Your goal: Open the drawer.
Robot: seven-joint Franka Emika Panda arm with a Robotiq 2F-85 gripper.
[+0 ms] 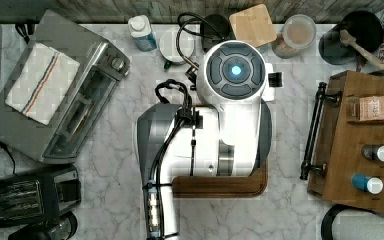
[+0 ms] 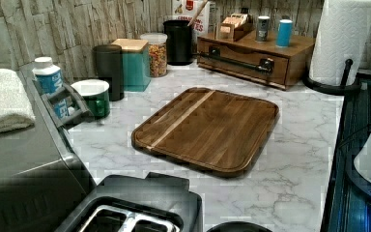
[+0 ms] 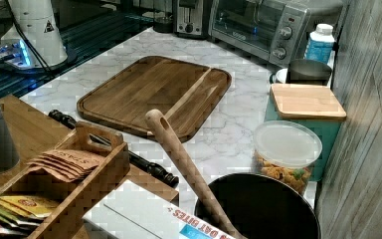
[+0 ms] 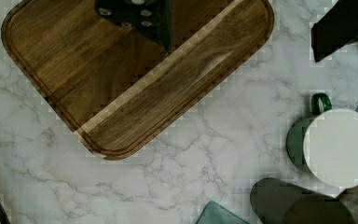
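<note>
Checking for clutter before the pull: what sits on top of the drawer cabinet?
On the cabinet: a wooden caddy of packets, a grey shaker and a blue shaker. The drawer is closed, so its inside is hidden.

The counter (image 2: 294, 145) is glossy white marble. The drawer (image 2: 241, 60) is matt brown wood; its bar handle (image 2: 236, 61) is black metal.
</note>
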